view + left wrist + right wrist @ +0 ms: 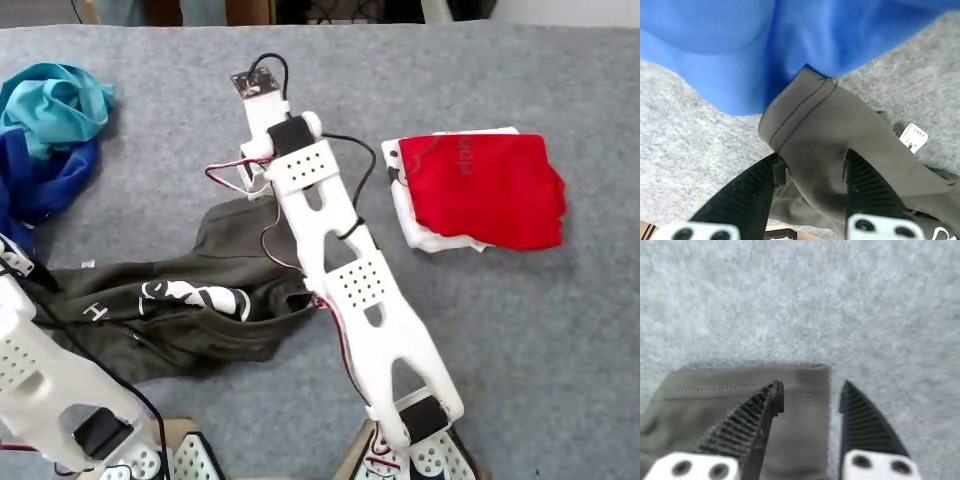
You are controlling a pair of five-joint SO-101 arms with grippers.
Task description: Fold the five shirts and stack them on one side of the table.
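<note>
A dark olive shirt with white print lies crumpled across the grey table at the front left. My left gripper is at the shirt's left end, beside a blue shirt. In the left wrist view this gripper is part open over a raised fold of the olive shirt, with the blue shirt just beyond. My right gripper is over the shirt's far corner. There it stands open, its fingers straddling the flat hem corner of the olive shirt.
A teal shirt is bunched on the blue one at the far left. A folded red shirt rests on a folded white shirt at the right. Bare grey table lies along the back and at the front right.
</note>
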